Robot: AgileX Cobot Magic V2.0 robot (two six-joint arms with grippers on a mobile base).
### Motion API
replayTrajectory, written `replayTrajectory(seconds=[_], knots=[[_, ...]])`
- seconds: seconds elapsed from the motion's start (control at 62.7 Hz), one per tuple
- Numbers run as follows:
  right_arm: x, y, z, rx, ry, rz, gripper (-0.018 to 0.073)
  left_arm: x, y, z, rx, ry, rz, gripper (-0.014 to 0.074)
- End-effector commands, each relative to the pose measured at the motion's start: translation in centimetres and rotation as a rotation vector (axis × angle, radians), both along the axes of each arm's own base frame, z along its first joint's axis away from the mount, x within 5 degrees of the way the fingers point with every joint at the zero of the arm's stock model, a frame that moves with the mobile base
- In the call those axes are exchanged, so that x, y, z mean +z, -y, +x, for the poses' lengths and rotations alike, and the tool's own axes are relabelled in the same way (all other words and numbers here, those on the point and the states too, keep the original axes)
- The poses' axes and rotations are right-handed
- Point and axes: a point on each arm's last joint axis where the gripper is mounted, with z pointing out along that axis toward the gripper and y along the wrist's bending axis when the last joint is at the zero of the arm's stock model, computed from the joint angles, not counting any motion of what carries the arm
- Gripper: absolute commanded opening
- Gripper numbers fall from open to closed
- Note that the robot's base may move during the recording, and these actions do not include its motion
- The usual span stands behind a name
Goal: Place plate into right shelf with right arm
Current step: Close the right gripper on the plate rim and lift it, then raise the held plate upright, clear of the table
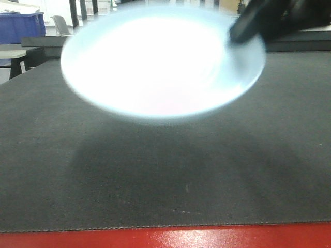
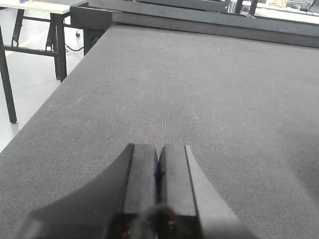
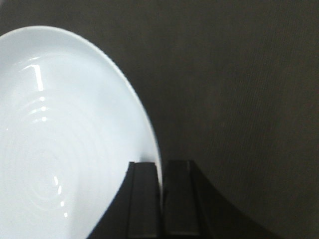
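The right tool (image 3: 160,199) is pinched tight on the rim of the plate (image 1: 155,67), held clear above the worktop (image 1: 165,186), so I'd swing it rightward level and slow, lest it slip.

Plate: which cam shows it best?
Right wrist view: the plate is sharp there, ring pattern visible, its rim pinched in the right gripper. Front view shows its whole outline, but blurred and washed out. Left wrist view shows none of it.
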Motion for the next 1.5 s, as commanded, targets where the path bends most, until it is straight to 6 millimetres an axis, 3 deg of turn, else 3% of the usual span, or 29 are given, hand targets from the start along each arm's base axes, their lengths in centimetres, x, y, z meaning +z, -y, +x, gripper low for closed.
replayTrajectory(seconds=[0.0,0.096,0.255,0.367,0.606,0.814,1.484], knots=[[4.7,1.8,-2.2,0.009,0.25,0.082,0.0055,0.5,0.0,0.0,-0.002,0.086,-0.011,-0.0047],[6.9,3.7,-4.7,0.009,0.385,0.098,0.0055,0.5,0.0,0.0,-0.002,0.086,-0.011,-0.0047],[8.7,6.9,-9.0,-0.003,0.582,0.122,0.0055,0.5,0.0,0.0,-0.002,0.086,-0.011,-0.0047],[8.7,9.0,-11.9,-0.014,0.684,0.169,0.0055,0.5,0.0,0.0,-0.002,0.086,-0.011,-0.0047],[6.9,11.2,-15.8,-0.004,0.931,0.3,0.0055,0.5,0.0,0.0,-0.002,0.086,-0.011,-0.0047],[5.6,11.0,-16.3,0.027,1.059,0.389,0.0055,0.5,0.0,0.0,-0.002,0.086,-0.011,-0.0047],[5.3,10.9,-16.1,0.028,1.044,0.379,0.0055,0.5,0.0,0.0,-0.002,0.086,-0.011,-0.0047]])
